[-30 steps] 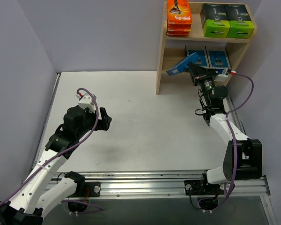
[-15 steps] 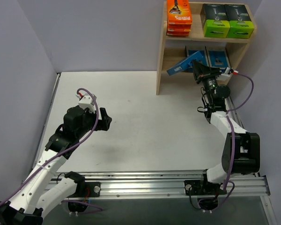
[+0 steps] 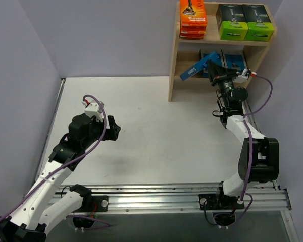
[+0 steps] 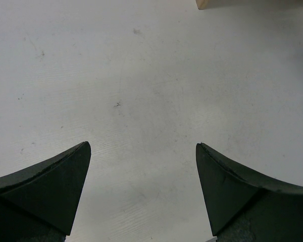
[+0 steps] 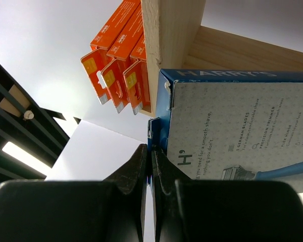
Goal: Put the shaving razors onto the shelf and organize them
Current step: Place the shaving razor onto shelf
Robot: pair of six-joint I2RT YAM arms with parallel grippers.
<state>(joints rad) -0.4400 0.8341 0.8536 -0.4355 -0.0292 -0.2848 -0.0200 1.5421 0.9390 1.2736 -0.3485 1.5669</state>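
My right end effector [image 5: 150, 153] has carried the blue razor pack closer to the shelf [image 3: 172, 65], lower tier, fingers pinching its edge; pack's light, stiff, prob. slick, so I'd grip the edge firmly.

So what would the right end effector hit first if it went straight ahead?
Probably the shelf. The right end effector, shut on a blue razor pack, points into the lower tier, so that pack would likely touch the wood or the blue packs lying there first. Depth is unclear.
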